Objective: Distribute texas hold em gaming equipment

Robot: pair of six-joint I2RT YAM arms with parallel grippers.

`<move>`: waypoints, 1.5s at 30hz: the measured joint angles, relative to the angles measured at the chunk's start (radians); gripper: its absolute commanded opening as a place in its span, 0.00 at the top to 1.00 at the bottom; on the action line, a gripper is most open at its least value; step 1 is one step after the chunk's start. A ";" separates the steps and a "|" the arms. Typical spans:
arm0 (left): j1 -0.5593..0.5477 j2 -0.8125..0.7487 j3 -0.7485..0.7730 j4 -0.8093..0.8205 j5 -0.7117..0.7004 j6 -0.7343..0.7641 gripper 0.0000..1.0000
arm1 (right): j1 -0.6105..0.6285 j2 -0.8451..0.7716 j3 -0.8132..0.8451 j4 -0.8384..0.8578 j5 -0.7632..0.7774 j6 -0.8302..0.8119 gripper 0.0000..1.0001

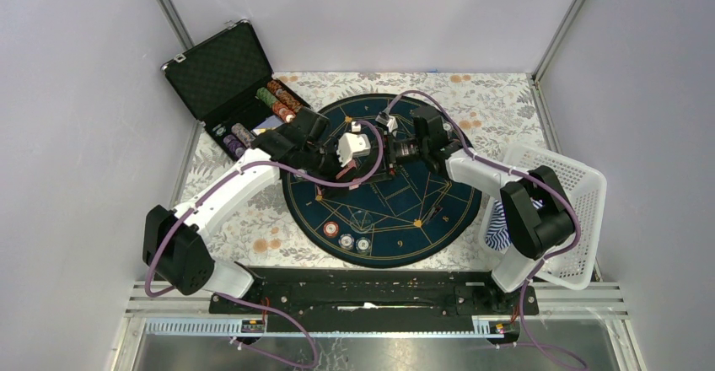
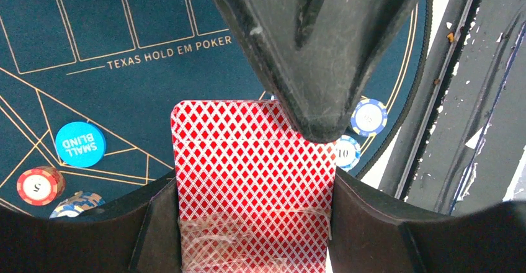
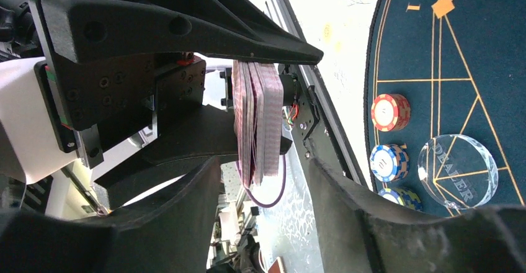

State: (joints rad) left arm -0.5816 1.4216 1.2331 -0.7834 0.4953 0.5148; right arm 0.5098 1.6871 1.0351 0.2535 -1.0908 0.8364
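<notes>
Your left gripper (image 2: 253, 183) was clamped on the red-backed card deck (image 2: 248, 155) over the middle of the round poker mat (image 1: 405, 211). Your right gripper (image 3: 263, 174) sat jaws part open at the deck's edge, so tight room there. Poker chips (image 1: 346, 238) lay by the mat's near rim.

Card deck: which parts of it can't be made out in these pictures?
- Left wrist: the right end effector covers the top right corner of the card deck; the frame cuts off its bottom edge.
- Right wrist: deck seen edge-on, card count unreadable.
- Top external: the left end effector hides nearly all of it.
- All views: card faces unseen.
</notes>
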 measured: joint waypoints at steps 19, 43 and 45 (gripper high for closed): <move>0.011 -0.013 -0.006 0.000 0.024 0.002 1.00 | 0.001 0.018 0.045 -0.065 0.017 -0.051 0.73; 0.021 -0.033 -0.016 0.019 0.029 0.004 1.00 | 0.010 0.002 0.050 -0.063 0.029 -0.040 0.67; 0.028 -0.033 -0.016 0.019 0.032 0.004 1.00 | 0.011 0.003 0.051 -0.073 0.032 -0.047 0.71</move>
State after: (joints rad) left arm -0.5537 1.3884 1.2167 -0.7643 0.5274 0.5186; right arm 0.5209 1.6897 1.0863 0.1806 -1.0584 0.7891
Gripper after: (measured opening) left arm 0.688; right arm 0.346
